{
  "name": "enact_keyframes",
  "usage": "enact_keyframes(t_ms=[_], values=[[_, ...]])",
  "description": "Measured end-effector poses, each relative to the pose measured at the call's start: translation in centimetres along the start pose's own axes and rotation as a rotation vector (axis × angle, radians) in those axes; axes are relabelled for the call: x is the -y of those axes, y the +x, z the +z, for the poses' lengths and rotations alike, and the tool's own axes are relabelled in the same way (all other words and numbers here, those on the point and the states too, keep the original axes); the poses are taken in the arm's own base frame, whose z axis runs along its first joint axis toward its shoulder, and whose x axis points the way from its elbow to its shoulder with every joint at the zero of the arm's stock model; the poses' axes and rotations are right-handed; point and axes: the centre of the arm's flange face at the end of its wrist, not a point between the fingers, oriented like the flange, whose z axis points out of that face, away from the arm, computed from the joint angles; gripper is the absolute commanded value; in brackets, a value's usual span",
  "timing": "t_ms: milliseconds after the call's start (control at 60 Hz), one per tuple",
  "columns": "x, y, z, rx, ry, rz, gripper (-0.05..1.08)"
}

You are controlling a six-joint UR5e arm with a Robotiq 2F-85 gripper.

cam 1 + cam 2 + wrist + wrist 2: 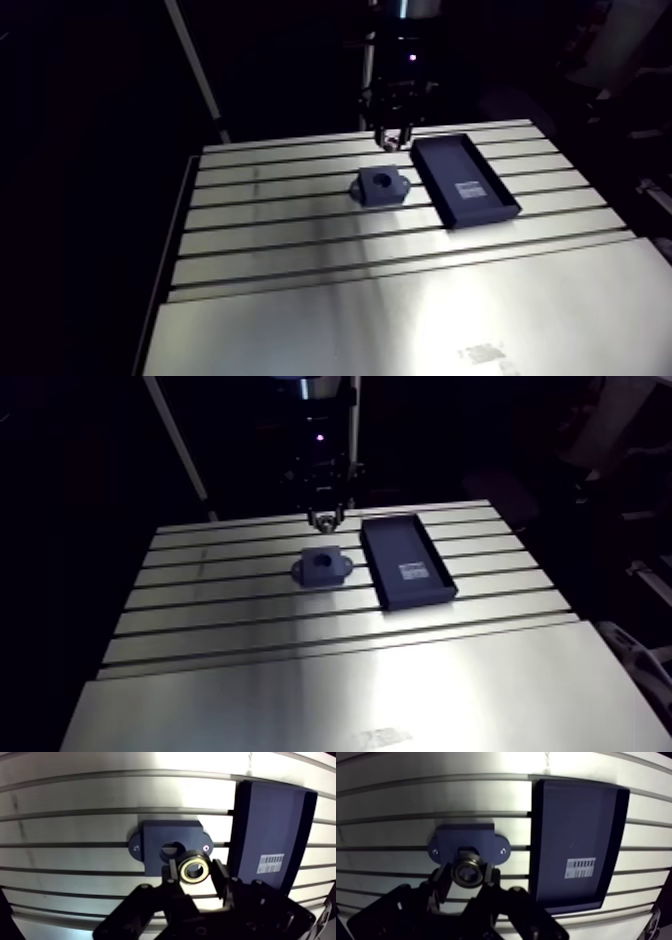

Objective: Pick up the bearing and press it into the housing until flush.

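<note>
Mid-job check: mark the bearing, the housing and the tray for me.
bearing [183, 870]: wrist view, on its metal ring.
housing [155, 834]: wrist view, on the flat top face beside the bore.
tray [272, 817]: wrist view, on its bare floor.

Black two-fingered end effector
</note>
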Motion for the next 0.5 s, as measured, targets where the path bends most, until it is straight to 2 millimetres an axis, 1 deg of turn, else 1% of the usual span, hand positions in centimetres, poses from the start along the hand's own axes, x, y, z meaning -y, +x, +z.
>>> enact_keyframes(t_ms=[500], values=[[1.1, -0.7, 1.7, 0.008, 0.011, -0.013, 0.66]])
